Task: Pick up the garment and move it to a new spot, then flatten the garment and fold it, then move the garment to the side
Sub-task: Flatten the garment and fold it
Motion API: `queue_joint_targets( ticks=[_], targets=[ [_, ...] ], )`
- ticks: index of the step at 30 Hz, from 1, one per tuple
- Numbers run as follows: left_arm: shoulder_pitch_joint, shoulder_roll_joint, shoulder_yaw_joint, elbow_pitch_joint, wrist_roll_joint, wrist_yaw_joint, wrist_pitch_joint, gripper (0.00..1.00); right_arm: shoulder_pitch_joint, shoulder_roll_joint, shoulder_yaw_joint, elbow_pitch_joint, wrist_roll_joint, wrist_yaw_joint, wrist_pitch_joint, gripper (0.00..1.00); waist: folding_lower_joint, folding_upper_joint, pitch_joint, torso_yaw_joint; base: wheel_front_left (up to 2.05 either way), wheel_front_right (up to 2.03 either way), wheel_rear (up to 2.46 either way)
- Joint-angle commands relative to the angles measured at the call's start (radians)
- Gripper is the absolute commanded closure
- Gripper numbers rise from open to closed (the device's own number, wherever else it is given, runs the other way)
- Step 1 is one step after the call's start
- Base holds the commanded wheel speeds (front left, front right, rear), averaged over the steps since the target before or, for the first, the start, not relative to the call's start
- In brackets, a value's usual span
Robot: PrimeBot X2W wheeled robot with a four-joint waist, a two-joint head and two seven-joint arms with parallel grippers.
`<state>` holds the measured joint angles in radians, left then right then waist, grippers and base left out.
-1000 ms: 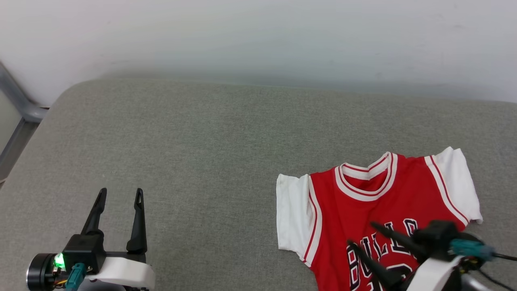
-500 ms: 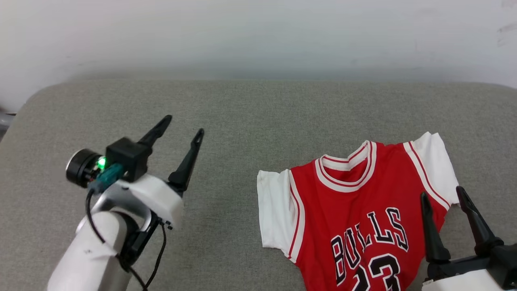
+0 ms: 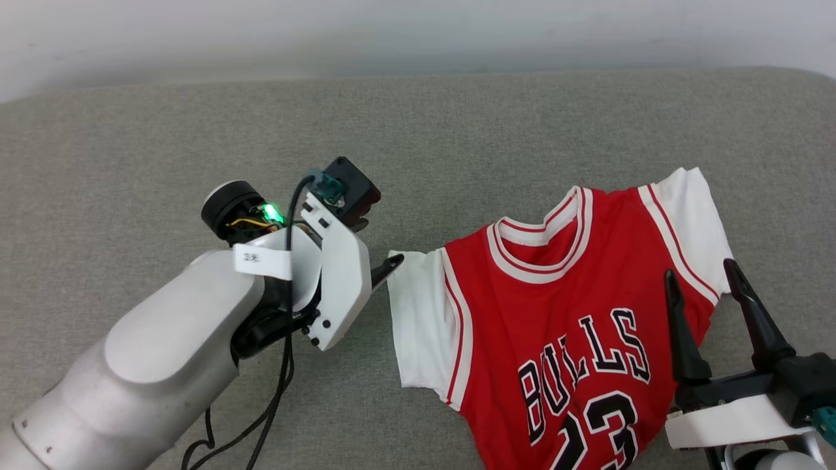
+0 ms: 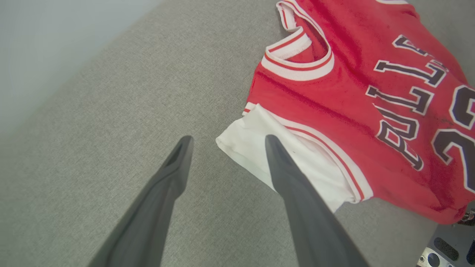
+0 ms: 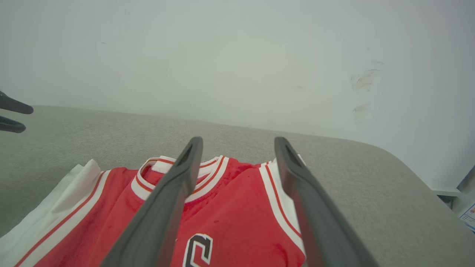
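Red garment — white sleeves, striped trim — on grey surface.

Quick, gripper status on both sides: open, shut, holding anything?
left gripper: open, holding nothing, tips by a white sleeve of the garment.
right gripper: open, holding nothing, over the garment's other side.

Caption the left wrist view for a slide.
Open left gripper framing the corner of the white sleeve of the garment, which lies on a grey fabric surface.
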<state>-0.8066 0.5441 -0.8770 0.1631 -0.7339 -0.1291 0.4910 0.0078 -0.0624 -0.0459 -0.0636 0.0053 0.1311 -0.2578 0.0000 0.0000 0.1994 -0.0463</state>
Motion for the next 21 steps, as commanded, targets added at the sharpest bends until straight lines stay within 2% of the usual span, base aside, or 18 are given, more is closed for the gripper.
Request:
queue_joint_targets(
  ticks=[1, 6, 14, 21],
  targets=[
    [-0.036, 0.002, -0.042, 0.019, -0.027, 0.000, 0.031, 0.00, -0.020, 0.005, 0.002, 0.003, -0.010, -0.001, -0.005, 0.00, 0.0000, 0.0000, 0.029, -0.021, 0.00, 0.00, 0.00],
    [-0.155, -0.006, -0.178, 0.105, -0.099, 0.000, 0.100, 0.00, -0.057, 0.010, 0.014, 0.014, -0.023, -0.001, -0.007, 0.00, 0.0000, 0.0000, 0.080, -0.055, 0.00, 0.00, 0.00],
    [-0.271, -0.020, -0.334, 0.258, -0.171, 0.000, 0.122, 0.00, -0.116, 0.013, 0.040, 0.025, -0.030, -0.001, -0.009, 0.00, 0.0000, 0.0000, 0.153, -0.105, 0.00, 0.00, 0.00],
    [-0.252, -0.018, -0.411, 0.299, -0.191, 0.000, 0.186, 0.00, -0.135, 0.014, 0.043, 0.029, -0.023, -0.001, -0.009, 0.00, 0.0000, 0.0000, 0.177, -0.129, 0.00, 0.00, 0.00]
  ],
)
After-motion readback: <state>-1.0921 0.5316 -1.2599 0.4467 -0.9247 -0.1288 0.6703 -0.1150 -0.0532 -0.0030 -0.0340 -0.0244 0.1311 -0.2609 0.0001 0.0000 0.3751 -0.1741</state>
